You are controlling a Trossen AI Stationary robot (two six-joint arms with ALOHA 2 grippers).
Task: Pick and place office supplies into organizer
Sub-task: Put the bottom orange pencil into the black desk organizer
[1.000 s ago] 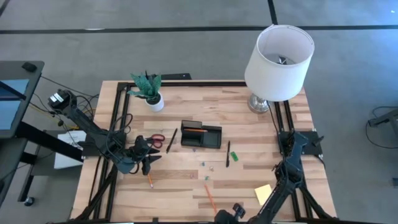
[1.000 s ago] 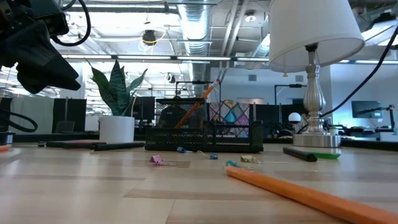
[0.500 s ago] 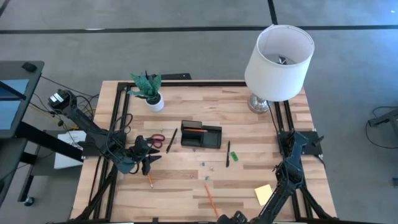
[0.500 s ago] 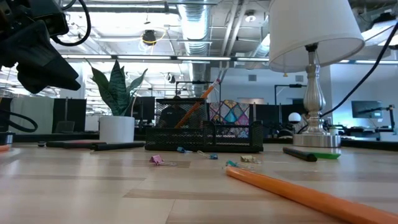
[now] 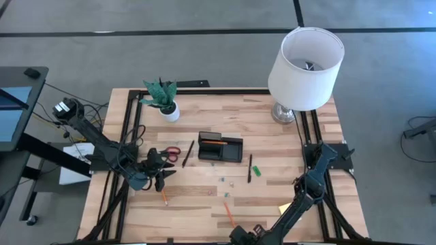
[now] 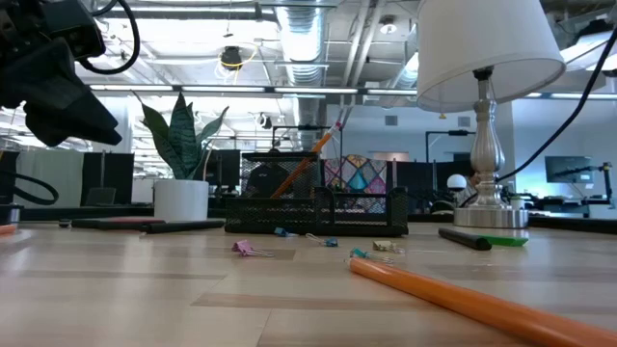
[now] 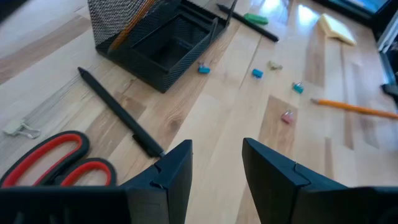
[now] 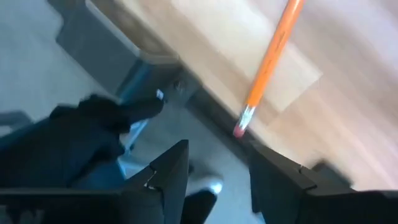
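The black wire-mesh organizer tray (image 5: 220, 148) sits near the middle of the pale wooden worktop (image 5: 272, 184), with a taller mesh cup at one end and lower open compartments beside it. One thin orange pencil (image 7: 129, 26) already leans inside the cup, its tip poking above the rim in the low view.

Around the tray I count two more orange pencils lying loose: a short one (image 5: 164, 198) near the left arm and a longer one (image 5: 229, 215) towards the front edge, its pink eraser end at the very lip of the worktop in the right wrist view. There are two black pens: one (image 5: 187, 153) just left of the tray, the other (image 5: 249, 167) to its right, with a small green block (image 5: 256, 170) just beside it. One pair of red-handled scissors (image 5: 171, 152) lies by the left pen. Several tiny coloured clips (image 7: 253, 73) are scattered in front of the tray: two blue, one teal, one pink and a pale one as far as I can tell. A yellow sticky-note pad (image 7: 336, 28) lies near the front right, mostly covered by the right arm from above.

The left claw (image 7: 216, 163) hovers above the worktop near the scissors and the left pen, fingers apart and empty. The right claw (image 8: 216, 168) hangs at the front edge by the long pencil's eraser, fingers also apart, gripping nothing.
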